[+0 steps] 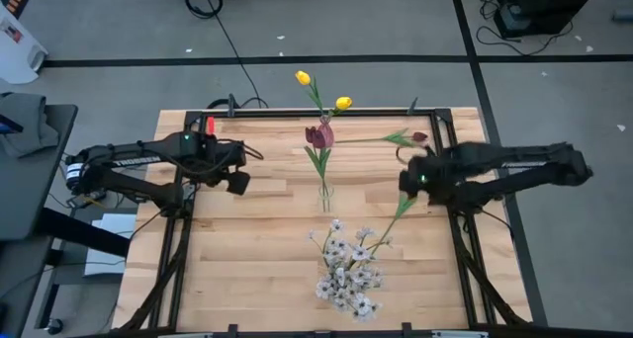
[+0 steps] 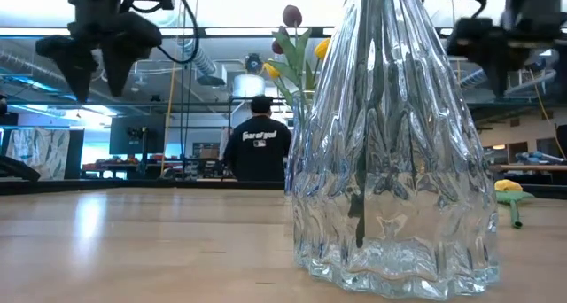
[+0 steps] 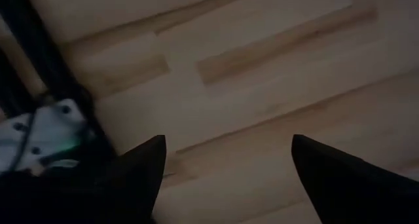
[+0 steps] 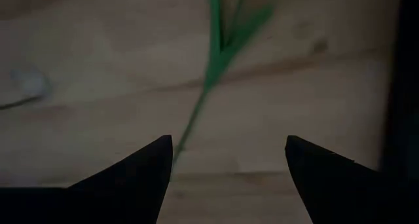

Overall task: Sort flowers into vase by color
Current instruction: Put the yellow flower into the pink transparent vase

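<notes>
Both grippers wide open, holding nothing.
Left gripper [image 1: 240, 182] hovers over bare table [image 1: 247, 269]; right gripper [image 1: 408, 183] above a green stem [image 4: 196, 112] lying right of the vase [image 1: 323, 193].

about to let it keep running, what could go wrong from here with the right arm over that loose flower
1. The right end effector is open above a thin green stem; it could close beside it and miss.
2. That stem lies close to the vase of white blossoms; carrying it could snag them.
3. The glass vase holding tulips could get knocked.

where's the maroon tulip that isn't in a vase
In the high view the loose maroon tulip lies on the table's far right side, just beyond the right claw, stem pointing toward the centre vase.
</notes>
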`<control>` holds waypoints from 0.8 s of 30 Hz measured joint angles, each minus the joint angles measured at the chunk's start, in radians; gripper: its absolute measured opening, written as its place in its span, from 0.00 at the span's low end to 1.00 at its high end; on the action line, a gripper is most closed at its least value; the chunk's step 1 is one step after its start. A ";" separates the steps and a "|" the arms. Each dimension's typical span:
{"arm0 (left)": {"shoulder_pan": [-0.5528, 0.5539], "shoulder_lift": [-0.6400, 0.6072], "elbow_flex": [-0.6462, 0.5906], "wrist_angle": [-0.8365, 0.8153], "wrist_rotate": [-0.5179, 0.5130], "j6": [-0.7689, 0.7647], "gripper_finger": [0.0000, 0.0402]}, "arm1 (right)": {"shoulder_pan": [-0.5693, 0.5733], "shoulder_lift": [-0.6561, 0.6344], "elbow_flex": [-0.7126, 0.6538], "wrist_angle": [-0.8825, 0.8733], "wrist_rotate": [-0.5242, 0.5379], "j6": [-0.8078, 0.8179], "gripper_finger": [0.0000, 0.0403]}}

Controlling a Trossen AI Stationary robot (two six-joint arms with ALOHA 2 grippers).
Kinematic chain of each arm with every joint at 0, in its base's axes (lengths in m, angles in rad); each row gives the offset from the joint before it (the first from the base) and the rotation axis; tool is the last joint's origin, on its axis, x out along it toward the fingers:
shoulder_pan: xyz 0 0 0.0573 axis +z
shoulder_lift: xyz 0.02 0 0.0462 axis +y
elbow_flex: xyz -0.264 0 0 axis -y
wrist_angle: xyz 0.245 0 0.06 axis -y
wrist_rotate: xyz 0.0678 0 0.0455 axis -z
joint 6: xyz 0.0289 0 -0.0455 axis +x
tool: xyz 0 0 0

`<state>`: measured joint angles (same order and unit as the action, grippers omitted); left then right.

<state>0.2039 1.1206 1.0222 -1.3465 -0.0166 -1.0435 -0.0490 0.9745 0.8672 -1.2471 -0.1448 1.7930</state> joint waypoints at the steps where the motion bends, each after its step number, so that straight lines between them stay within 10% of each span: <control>1: 0.000 0.000 0.000 -0.009 -0.013 0.019 0.83 | 0.034 0.000 -0.028 0.040 0.004 0.069 0.76; 7: 0.000 -0.003 0.000 -0.014 -0.056 0.102 0.82 | 0.176 0.032 -0.203 0.355 0.276 0.510 0.76; 24: 0.000 -0.003 0.000 -0.027 -0.044 0.230 0.82 | 0.135 0.371 -0.267 0.477 0.202 0.528 0.76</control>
<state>0.2039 1.1172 1.0222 -1.3736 -0.0607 -0.8135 0.0864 1.3450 0.6003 -0.7700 0.0571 2.3215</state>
